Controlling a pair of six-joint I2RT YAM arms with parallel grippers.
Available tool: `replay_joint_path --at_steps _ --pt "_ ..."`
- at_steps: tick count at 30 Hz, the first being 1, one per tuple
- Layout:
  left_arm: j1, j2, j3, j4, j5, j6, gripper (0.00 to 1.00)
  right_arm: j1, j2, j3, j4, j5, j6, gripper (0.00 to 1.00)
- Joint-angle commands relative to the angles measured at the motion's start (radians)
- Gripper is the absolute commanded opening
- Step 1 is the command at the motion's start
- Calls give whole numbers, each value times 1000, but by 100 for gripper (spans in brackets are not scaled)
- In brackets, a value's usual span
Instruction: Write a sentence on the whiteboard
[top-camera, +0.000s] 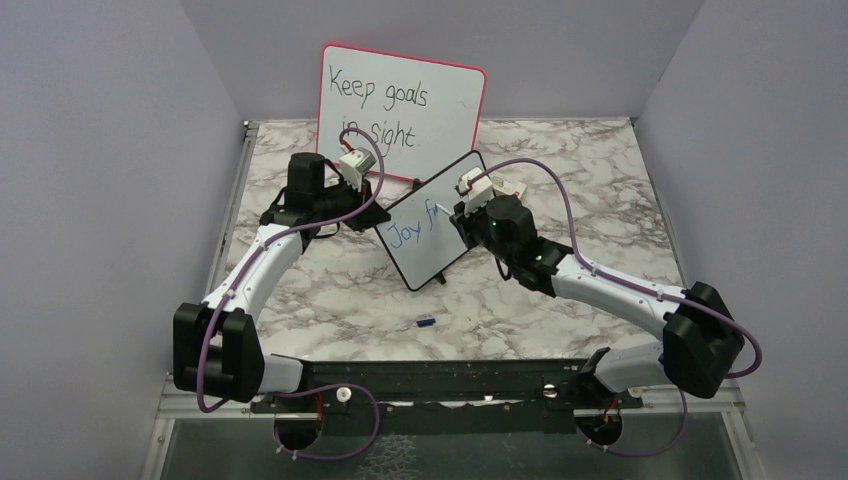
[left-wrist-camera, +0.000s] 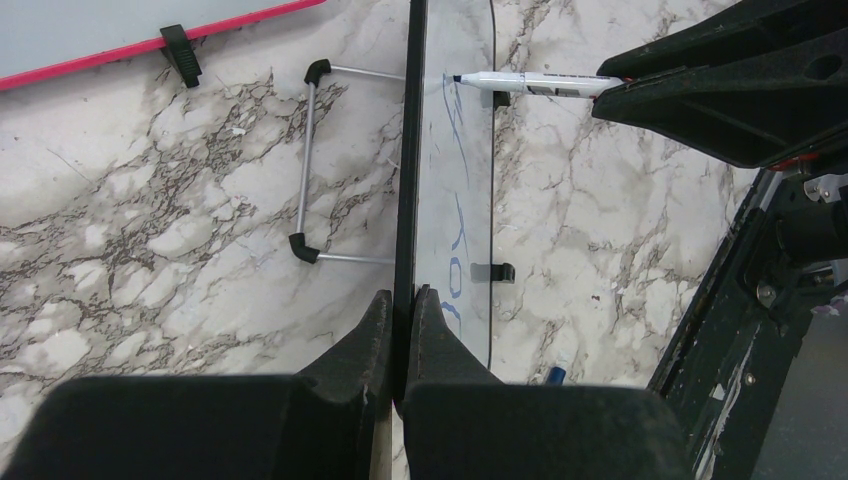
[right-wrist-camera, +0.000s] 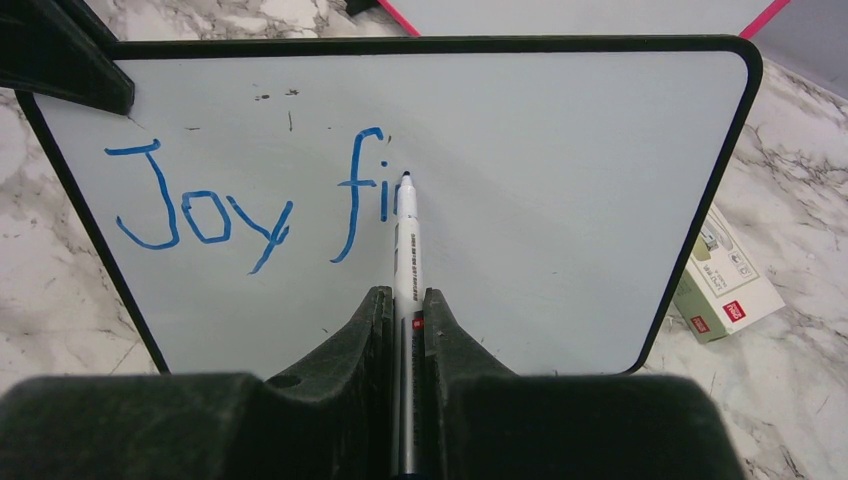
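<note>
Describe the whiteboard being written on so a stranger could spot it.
On the marble table, in front of the big board at the back, stands a smaller whiteboard. Its frame is black, not pink, and its writing is blue, not black.

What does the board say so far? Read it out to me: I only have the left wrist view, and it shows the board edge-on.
Observer: The whiteboard has blue writing reading "Joy fi". The marker tip sits just right of the i.
Operator: Tell me how that marker is held.
Observer: The right fingers clamp its barrel from both sides, and the tip points straight at the board face.
Operator: Check the far side of the board.
Observer: A small box lies flat on the table by the board's lower right corner, as the right wrist view shows it.
</note>
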Motion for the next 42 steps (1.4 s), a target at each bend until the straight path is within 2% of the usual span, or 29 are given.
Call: replay_joint_path --at_steps 1,42 --pt "-10 35 -18 -91 -92 57 0 -15 20 29 1 32 12 0" --pt "-10 33 -16 -91 -101 59 0 -22 -20 -5 -102 -1 38 1"
